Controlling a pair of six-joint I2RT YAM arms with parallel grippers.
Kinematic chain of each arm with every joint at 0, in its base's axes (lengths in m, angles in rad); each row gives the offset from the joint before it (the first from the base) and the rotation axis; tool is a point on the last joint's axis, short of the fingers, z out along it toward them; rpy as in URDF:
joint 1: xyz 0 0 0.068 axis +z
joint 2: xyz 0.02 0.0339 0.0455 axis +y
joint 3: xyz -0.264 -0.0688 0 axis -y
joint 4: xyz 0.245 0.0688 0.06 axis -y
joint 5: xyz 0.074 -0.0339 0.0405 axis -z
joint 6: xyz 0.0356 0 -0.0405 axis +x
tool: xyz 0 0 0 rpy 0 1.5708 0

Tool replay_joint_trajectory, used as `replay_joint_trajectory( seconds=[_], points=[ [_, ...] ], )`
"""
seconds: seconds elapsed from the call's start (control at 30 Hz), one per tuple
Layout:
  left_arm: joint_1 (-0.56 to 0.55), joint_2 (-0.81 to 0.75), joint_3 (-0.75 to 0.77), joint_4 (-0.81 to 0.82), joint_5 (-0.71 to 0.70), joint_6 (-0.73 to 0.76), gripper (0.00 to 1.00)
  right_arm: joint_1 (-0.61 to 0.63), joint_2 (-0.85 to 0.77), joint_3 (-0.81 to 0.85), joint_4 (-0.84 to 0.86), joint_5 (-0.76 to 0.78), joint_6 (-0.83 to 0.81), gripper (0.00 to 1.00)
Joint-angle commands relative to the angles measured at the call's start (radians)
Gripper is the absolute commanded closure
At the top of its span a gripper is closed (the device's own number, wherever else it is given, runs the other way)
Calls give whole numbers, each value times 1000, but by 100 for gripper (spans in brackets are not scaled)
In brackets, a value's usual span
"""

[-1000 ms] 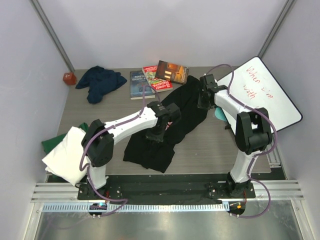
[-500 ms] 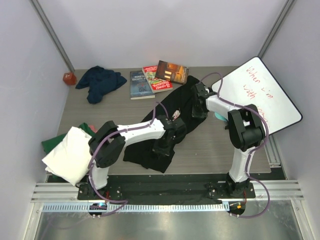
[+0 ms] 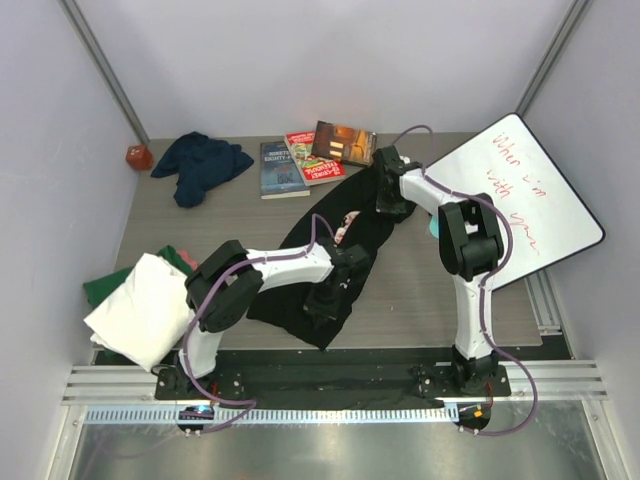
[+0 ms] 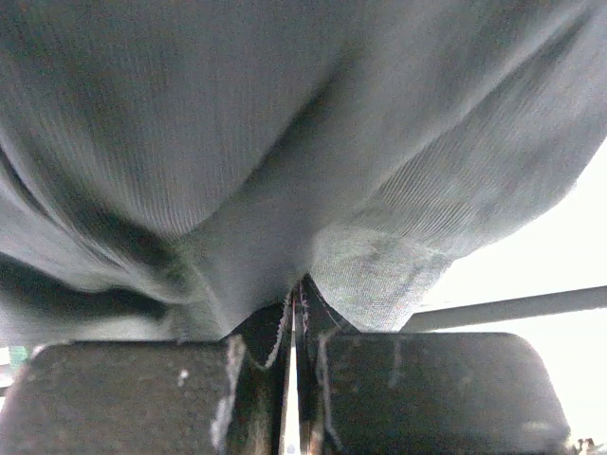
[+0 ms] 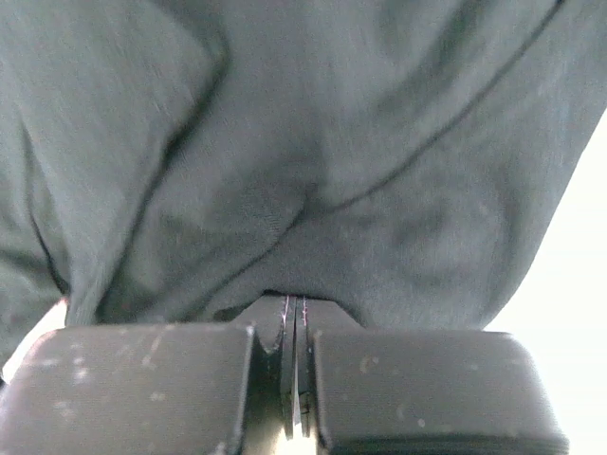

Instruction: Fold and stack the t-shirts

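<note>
black t-shirt (image 3: pixel 288 305): pinched at two places, one by each pincer; stretched in a long slant over the middle of the worktop (image 3: pixel 410 300), from beside the books at the far edge down to just short of the near edge; pink-and-white print showing mid-length.
left gripper (image 4: pixel 293 318): jaws pressed together on a bunched fold of the black t-shirt; cloth puckered and drawn into the slit between the pads; placed at the near end of the shirt.
right gripper (image 5: pixel 296 313): jaws together, clamped on a ridge of the same shirt; creases fanning out from the pinch; placed at the far end of the shirt, just beside the whiteboard.
left arm (image 3: pixel 280 262): laid low across the shirt from the near left side.
right arm (image 3: pixel 470 240): reaching from the near right toward the far edge.
books (image 3: pixel 310 155): three with printed covers, fanned and overlapping at the middle of the far edge, touching the shirt's far end.
whiteboard (image 3: pixel 520 190): tilted over the right edge, red handwriting on it.
teal mat (image 3: pixel 432 226): only a sliver visible, between right arm and whiteboard.
navy t-shirt (image 3: pixel 202 163): crumpled near the far left corner.
red round thing (image 3: pixel 138 156): in the far left corner, apart from the navy t-shirt.
white t-shirt (image 3: pixel 140 310): folded, at the near left corner, overhanging the edge.
green t-shirt (image 3: pixel 105 285): under the white t-shirt, peeking out at the left edge.
</note>
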Motion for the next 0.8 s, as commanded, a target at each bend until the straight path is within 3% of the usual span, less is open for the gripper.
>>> replay_joint_trajectory(
  seconds=[0.0, 0.2, 0.47, 0.63, 0.77],
  points=[
    [-13, -8, -47, 43, 63, 37, 100, -34, 118, 131, -44, 31, -16, 99],
    [-19, 19, -17, 65, 106, 38, 100, -82, 210, 259, -94, 13, -53, 99],
    [-61, 41, 17, 86, 143, 5, 100, -88, 153, 204, -75, -12, -64, 97],
    [-104, 51, 61, 122, 164, -40, 100, -86, 98, 176, -87, -20, -82, 84],
    [-153, 67, 103, 116, 161, -69, 100, -86, 3, 120, -103, -18, -87, 80]
  ],
)
